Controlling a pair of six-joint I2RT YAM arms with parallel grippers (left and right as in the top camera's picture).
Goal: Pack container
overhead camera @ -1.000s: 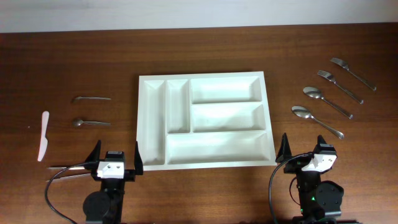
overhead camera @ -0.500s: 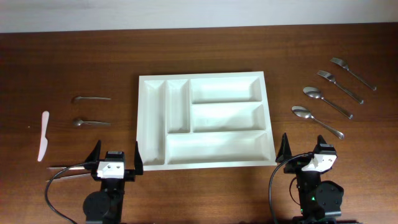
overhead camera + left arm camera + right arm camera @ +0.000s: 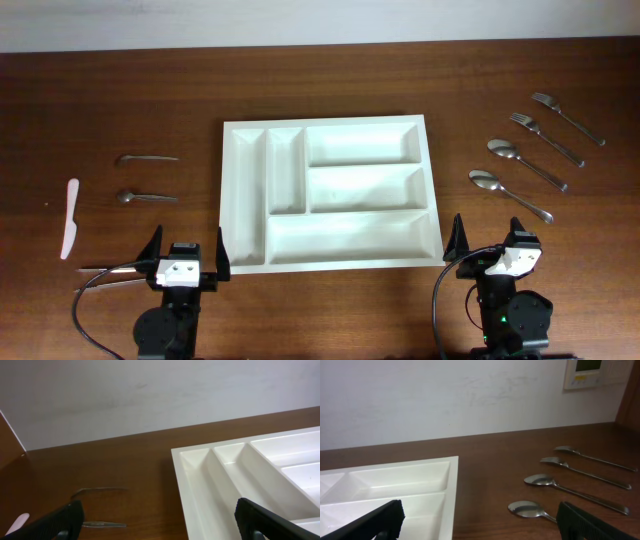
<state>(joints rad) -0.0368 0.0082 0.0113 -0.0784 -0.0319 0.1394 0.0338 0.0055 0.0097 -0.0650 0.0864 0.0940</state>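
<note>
Status: no change over the last second. Across the overhead views every item matches its earlier position and neither arm has moved. Packing has not begun.

1. The cutlery tray [image 3: 325, 121] lies flat at the centre of the desk [image 3: 320, 70]. All 5 compartments are empty: 2 narrow ones at the left and 3 long ones at the right.
2. The left gripper [image 3: 187, 247] is parked at the near edge, just beside the tray's near-left corner. Its fingers [image 3: 65, 517] are spread wide and hold nothing.
3. The right gripper [image 3: 490, 245] is parked near the tray's near-right corner. Its fingers [image 3: 595, 522] are likewise spread wide and hold nothing.
4. Right of the tray, well apart from it, lie 2 forks [image 3: 546, 138] at the far side and 2 spoons [image 3: 510, 195] nearer.
5. Left of the tray lie 2 small spoons [image 3: 146, 158] and, further left, a white plastic knife [image 3: 70, 217].

Consequence: the full load remains outside the tray. Each arm has items on its own side, so the next step is probably a first reach. The flat, thin handles will likely require a low, precise pinch against the desk.
</note>
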